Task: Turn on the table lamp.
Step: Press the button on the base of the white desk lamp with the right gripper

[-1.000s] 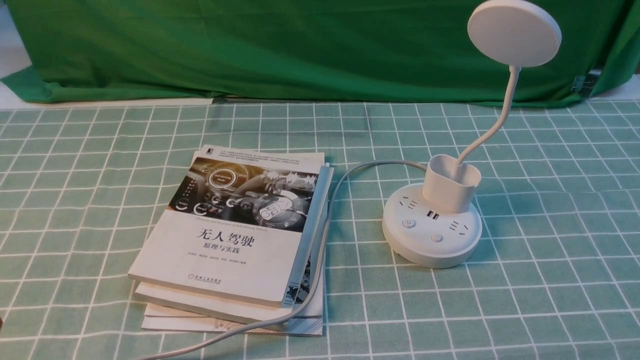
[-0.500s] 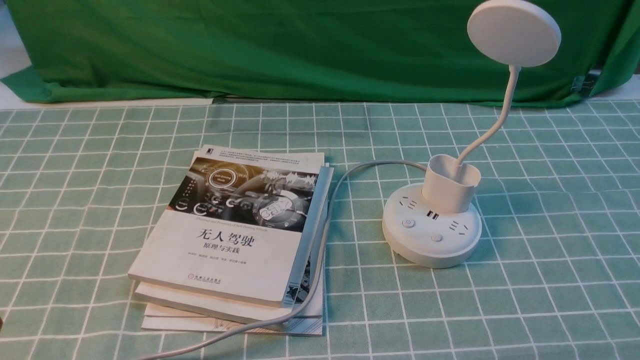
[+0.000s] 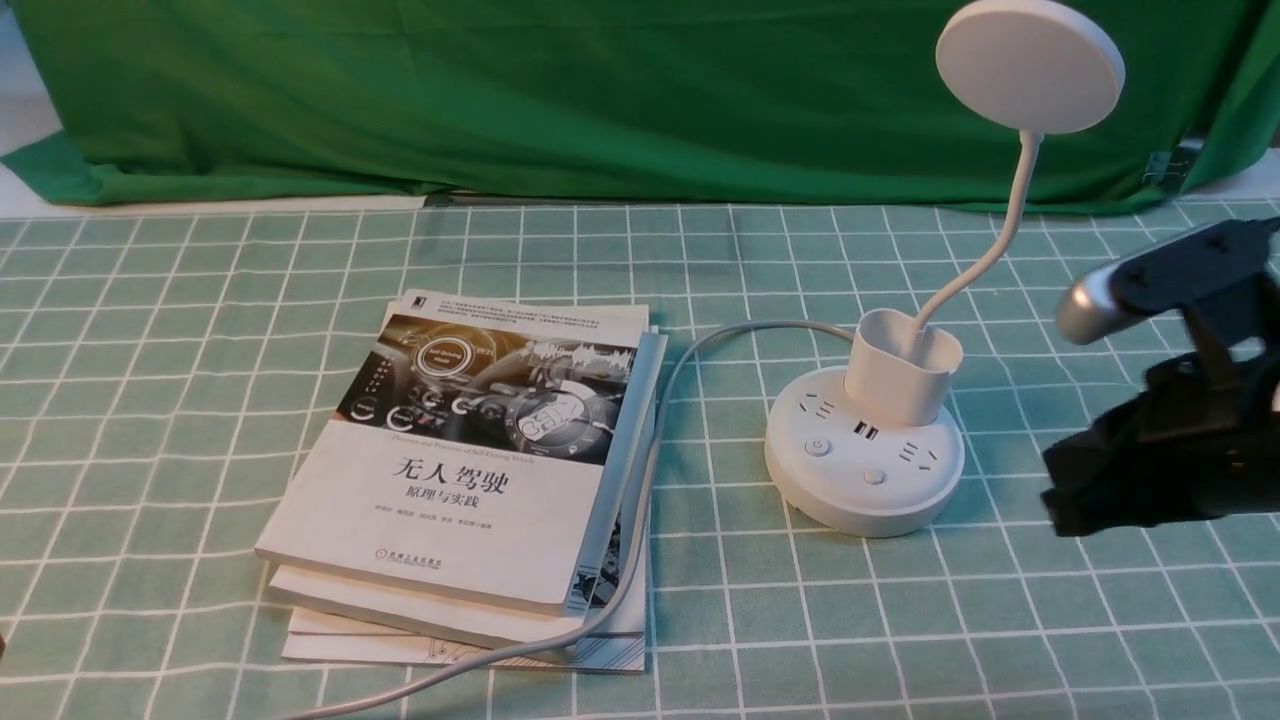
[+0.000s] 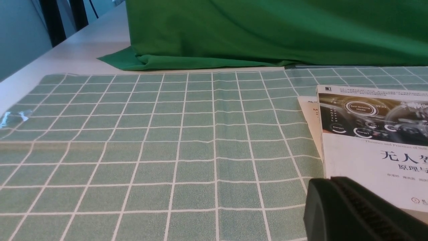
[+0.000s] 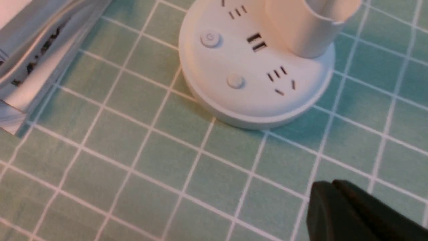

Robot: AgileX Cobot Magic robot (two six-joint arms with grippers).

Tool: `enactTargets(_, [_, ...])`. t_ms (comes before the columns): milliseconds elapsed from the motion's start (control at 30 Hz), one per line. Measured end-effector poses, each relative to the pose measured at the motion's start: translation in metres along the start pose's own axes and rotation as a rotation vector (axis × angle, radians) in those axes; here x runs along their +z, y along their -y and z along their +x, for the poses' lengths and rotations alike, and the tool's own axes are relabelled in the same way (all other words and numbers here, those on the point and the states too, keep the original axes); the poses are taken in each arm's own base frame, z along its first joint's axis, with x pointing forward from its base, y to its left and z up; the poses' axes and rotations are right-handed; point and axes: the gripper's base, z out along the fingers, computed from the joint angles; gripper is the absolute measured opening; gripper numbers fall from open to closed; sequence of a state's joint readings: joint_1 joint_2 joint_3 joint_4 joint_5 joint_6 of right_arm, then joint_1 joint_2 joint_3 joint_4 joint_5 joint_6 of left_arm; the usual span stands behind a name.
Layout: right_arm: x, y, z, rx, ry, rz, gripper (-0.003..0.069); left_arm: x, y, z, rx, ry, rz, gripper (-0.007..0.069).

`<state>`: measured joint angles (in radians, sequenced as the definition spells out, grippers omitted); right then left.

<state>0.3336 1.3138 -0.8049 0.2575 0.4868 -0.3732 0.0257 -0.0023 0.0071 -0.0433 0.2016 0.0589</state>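
A pale green tablecloth (image 3: 180,330) ruled with white grid lines covers most of the tabletop (image 4: 77,50), whose bare white surface shows beyond the cloth's far and left edges. A small piece of clear tape (image 4: 13,117) sits at the cloth's left border. Behind it, a deep green backdrop cloth (image 3: 600,100) hangs across the whole rear and bunches where it meets the tabletop. In the left wrist view a grey-blue wall (image 4: 16,36) and dark uprights (image 4: 55,16) stand beyond the tabletop.

The table lamp (image 3: 900,385) stands on the cloth right of centre, its round base flat on the grid, its thin neck rising out of the cup to the disc head high against the backdrop. Its grey cord (image 3: 660,420) curves from behind the base and runs over the right edge of a stack of books (image 3: 470,470) lying to the left.

The right claw (image 3: 1058,505) hangs to the right of the base, apart from it, fingers pressed together and holding nothing. The left claw (image 4: 329,197) is held well above the tabletop, fingers likewise together and empty.
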Motion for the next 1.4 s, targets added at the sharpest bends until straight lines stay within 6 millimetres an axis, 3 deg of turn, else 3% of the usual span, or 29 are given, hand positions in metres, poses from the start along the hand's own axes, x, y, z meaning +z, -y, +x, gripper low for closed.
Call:
enactTargets(67, [0.013,-0.003,0.000,0.001,-0.012,-0.009,0.0032,0.000,0.000,0.000,0.000,0.000,0.000,0.0021])
enactTargets(167, [0.048,-0.007,0.001,-0.001,-0.032,-0.011,0.0034,0.000,0.000,0.000,0.000,0.000,0.000,0.0021])
enactTargets(300, [0.070,-0.009,0.002,0.018,-0.061,-0.018,0.0034,0.000,0.000,0.000,0.000,0.000,0.000,0.0021])
enactTargets(433, [0.091,-0.008,-0.011,0.036,-0.090,-0.034,0.0034,0.000,0.000,0.000,0.000,0.000,0.000,0.0021])
enactTargets(667, [0.105,-0.006,-0.026,0.040,-0.093,-0.042,0.0032,0.000,0.000,0.000,0.000,0.000,0.000,0.0021])
enactTargets(1400, [0.124,-0.016,-0.024,-0.006,-0.092,-0.046,0.0032,0.000,0.000,0.000,0.000,0.000,0.000,0.0021])
